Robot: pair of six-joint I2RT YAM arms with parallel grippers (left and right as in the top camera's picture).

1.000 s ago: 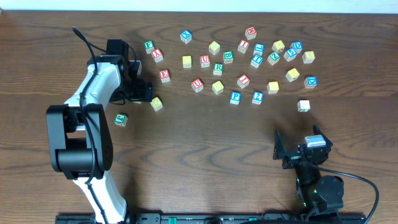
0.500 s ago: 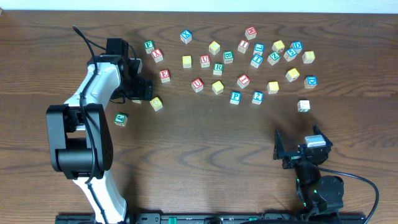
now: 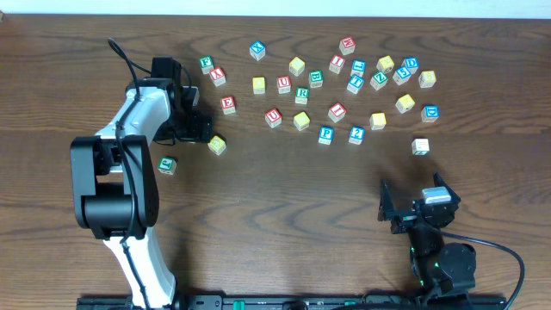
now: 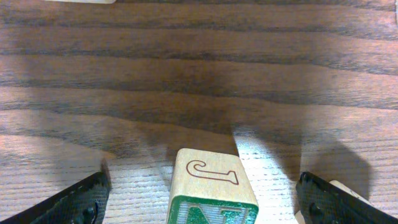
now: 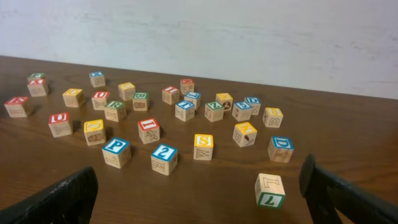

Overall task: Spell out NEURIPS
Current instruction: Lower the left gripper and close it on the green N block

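In the left wrist view a wooden cube with a green N [image 4: 211, 194] on top and a J on its side stands on the table. My left gripper [image 4: 205, 205] is open around it, with a gap between the cube and each finger. From overhead the left gripper [image 3: 195, 129] hides that cube. Among the scattered cubes farther right lie the red E [image 3: 228, 104], red U [image 3: 273, 116], green R [image 3: 302, 94], red I [image 3: 337, 112], blue P [image 3: 325, 134] and yellow S [image 3: 378, 120]. My right gripper [image 3: 411, 198] stands open and empty near the front edge, well short of the cubes.
A yellow cube [image 3: 217, 144] lies just right of the left gripper and a green cube [image 3: 167, 164] just in front of it. A green 7 cube [image 5: 270, 190] sits alone close to the right gripper. Several other letter cubes crowd the back right.
The left arm has shifted slightly to the right and away, its gripper staying over the same spot. The right arm and the cubes have not moved.
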